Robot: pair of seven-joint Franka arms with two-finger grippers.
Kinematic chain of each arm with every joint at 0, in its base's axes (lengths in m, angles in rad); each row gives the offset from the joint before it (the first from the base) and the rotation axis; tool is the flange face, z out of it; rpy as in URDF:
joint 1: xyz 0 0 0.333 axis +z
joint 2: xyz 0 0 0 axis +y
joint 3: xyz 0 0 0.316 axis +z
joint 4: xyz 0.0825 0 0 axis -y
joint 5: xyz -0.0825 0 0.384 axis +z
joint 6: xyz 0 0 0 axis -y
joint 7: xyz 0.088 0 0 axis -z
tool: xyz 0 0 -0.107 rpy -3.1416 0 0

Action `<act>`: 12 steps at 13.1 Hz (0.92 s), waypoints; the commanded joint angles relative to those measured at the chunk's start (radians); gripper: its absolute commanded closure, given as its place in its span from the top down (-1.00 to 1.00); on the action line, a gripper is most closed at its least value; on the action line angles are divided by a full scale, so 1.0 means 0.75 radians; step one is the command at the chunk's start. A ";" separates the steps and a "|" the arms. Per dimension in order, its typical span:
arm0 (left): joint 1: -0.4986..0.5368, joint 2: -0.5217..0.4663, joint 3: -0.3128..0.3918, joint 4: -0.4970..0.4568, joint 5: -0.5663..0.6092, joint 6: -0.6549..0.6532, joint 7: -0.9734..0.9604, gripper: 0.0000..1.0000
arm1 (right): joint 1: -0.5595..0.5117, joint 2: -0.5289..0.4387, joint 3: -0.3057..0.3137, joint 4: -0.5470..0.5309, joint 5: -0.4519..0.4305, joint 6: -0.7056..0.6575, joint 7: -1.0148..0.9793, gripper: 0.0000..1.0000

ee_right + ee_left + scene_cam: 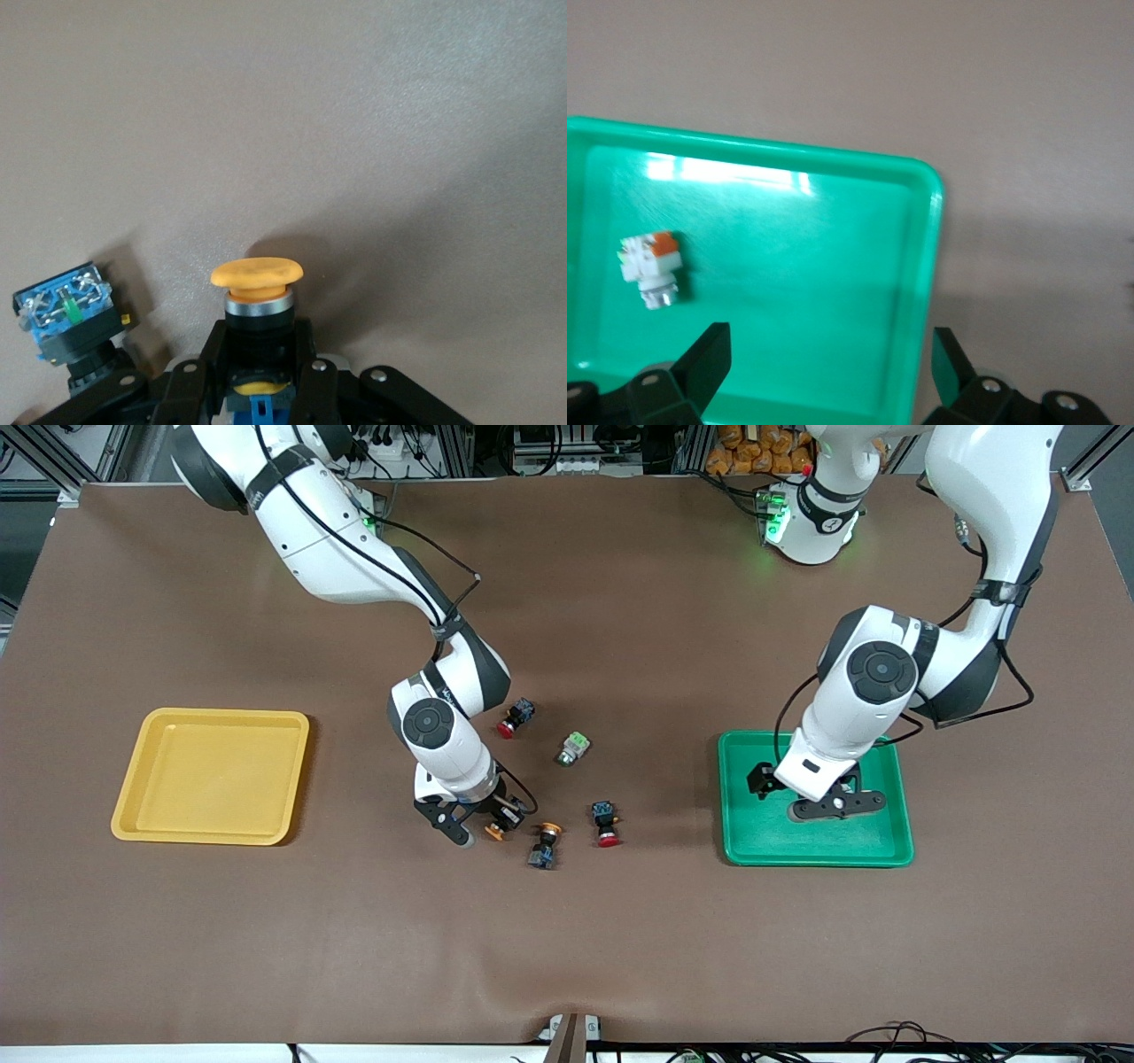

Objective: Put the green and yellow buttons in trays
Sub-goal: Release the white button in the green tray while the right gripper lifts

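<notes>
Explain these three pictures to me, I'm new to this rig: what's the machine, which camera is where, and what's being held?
Two robot arms work at a brown table. The wide picture looks down from across it; the others come from wrist cameras. The right tool is shut on a yellow-capped switch, beside another one. The left tool hangs open over the green tray, where a white switch lies. The yellow tray, two red-capped switches and a green-marked switch also sit there.

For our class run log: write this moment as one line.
right pincer: shut on yellow-capped switch | left pincer: open over green tray | white switch: in green tray
</notes>
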 commanded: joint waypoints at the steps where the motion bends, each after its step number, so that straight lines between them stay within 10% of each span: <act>1: -0.051 0.010 -0.031 0.099 -0.046 -0.102 -0.108 1.00 | -0.019 -0.047 -0.002 0.020 -0.026 -0.154 -0.004 -1.00; 7: -0.178 0.098 -0.031 0.242 -0.050 -0.147 -0.313 1.00 | -0.150 -0.286 -0.018 0.004 -0.026 -0.678 -0.274 -1.00; 12: -0.329 0.260 -0.029 0.510 -0.048 -0.309 -0.550 1.00 | -0.240 -0.449 -0.073 -0.182 -0.026 -0.752 -0.578 -1.00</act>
